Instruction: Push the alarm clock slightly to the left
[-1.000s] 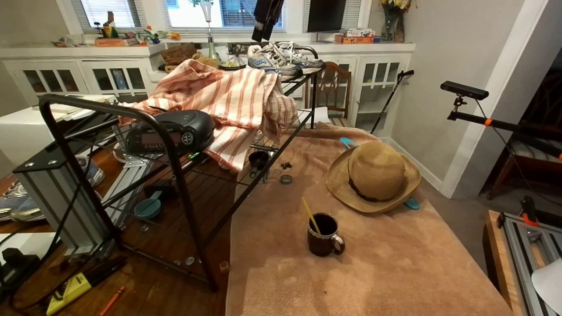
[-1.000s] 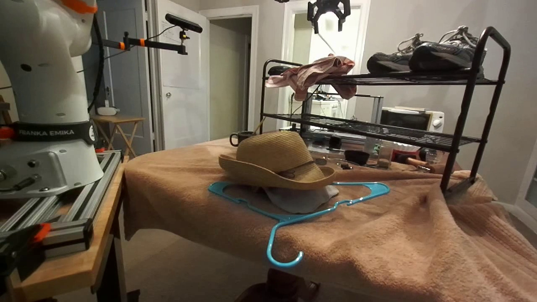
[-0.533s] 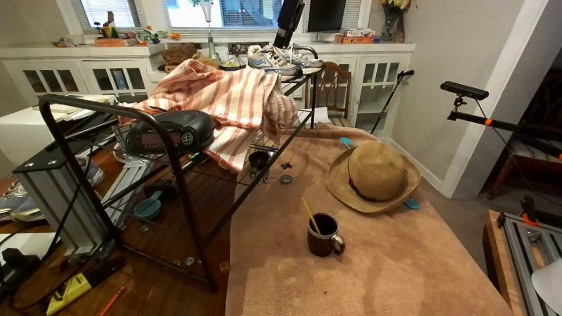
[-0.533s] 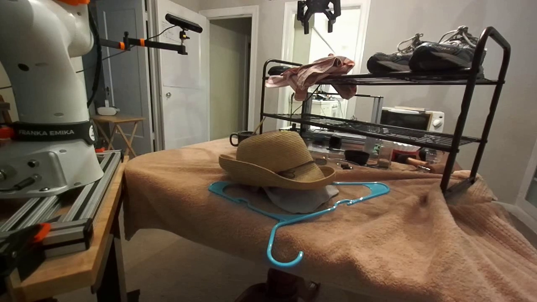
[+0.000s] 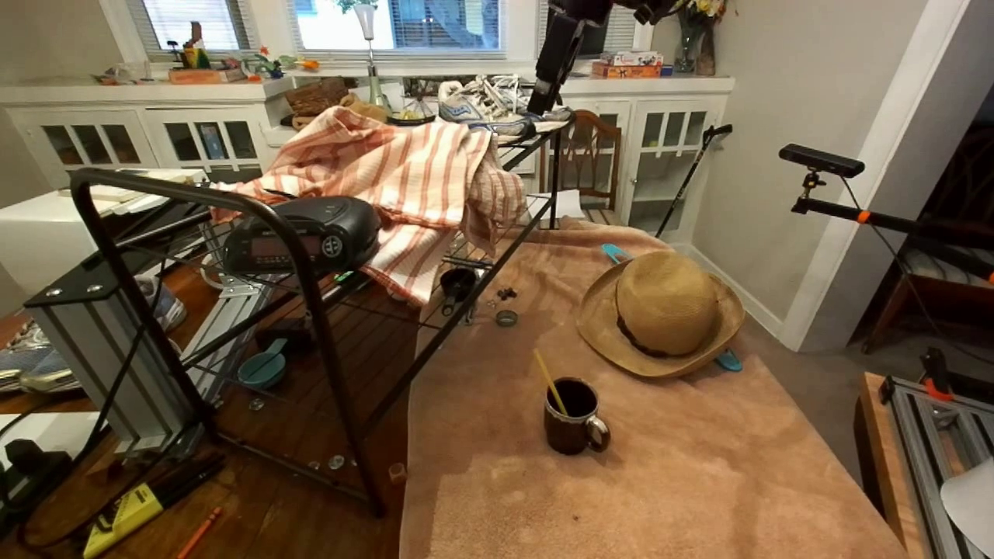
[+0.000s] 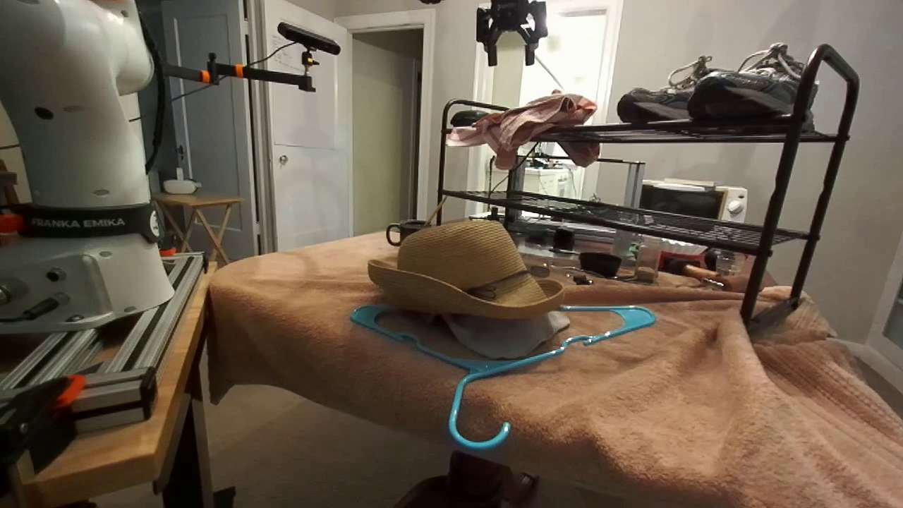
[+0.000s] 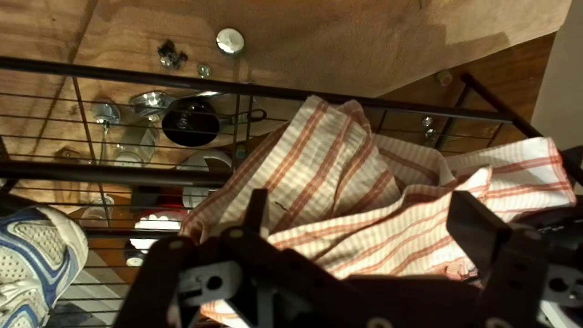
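Note:
The alarm clock is a black clock radio (image 5: 342, 231) on the top tier of the dark rack, behind the rack's end bar in an exterior view. It also shows small at the rack's far end in an exterior view (image 6: 468, 117). In the wrist view, a dark part of it (image 7: 558, 225) shows at the right edge, partly hidden by the gripper. My gripper (image 6: 511, 61) is open and empty, above the rack's top tier and apart from the clock. In the wrist view the open fingers (image 7: 359, 200) are over the striped cloth.
A striped cloth (image 5: 404, 171) lies beside the clock on the rack (image 5: 311, 287) and drapes over its edge. Sneakers (image 6: 748, 95) stand at the rack's other end. A mug (image 5: 569, 431), straw hat (image 5: 668, 303) and blue hanger (image 6: 487, 367) lie on the blanket-covered table.
My open gripper has moved: rightward and down in one exterior picture, leftward and slightly down in the matching exterior picture. The clock, cloth and shoes have not moved.

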Robot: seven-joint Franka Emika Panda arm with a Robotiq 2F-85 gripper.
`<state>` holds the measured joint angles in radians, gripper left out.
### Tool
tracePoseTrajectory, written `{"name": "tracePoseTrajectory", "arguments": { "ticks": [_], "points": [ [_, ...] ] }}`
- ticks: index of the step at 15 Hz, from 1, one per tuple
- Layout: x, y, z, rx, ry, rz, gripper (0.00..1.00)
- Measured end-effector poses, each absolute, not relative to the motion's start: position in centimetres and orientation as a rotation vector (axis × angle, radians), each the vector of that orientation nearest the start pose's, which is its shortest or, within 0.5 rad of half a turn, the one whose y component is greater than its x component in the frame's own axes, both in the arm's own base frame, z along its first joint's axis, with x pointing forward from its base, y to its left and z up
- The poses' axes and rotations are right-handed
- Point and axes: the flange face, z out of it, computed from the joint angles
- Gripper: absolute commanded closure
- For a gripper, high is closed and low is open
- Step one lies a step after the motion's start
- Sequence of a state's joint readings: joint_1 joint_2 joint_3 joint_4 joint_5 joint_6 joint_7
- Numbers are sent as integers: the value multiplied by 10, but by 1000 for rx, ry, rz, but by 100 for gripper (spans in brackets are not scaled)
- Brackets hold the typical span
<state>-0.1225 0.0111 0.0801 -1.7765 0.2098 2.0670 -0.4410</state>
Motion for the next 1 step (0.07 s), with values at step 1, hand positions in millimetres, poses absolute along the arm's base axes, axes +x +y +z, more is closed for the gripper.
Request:
{"name": "tracePoseTrajectory", "arguments": {
  "ticks": [1],
  "points": [
    [588, -14, 566, -2941, -467, -467, 0]
  ]
}}
